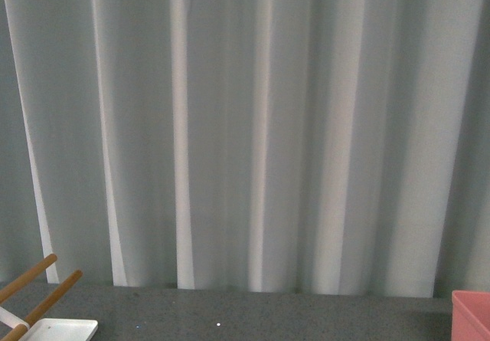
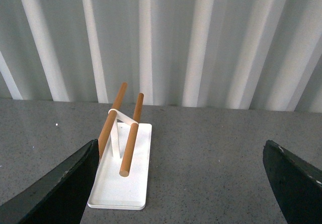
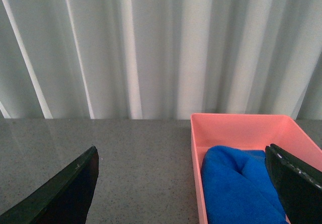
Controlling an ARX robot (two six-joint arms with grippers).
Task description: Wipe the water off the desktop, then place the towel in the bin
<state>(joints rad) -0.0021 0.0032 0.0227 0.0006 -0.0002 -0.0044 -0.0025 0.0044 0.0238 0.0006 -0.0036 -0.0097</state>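
The blue towel lies bunched inside the salmon-pink bin in the right wrist view. My right gripper is open and empty above the bin's near wall, its jaws wide apart. The bin's corner shows at the front view's lower right. My left gripper is open and empty over bare dark grey desktop. No water shows on the desktop. Neither arm shows in the front view.
A flat white base with two wooden rods stands on the desktop by my left gripper; it also shows in the front view. A grey-white pleated curtain hangs behind the desktop's far edge.
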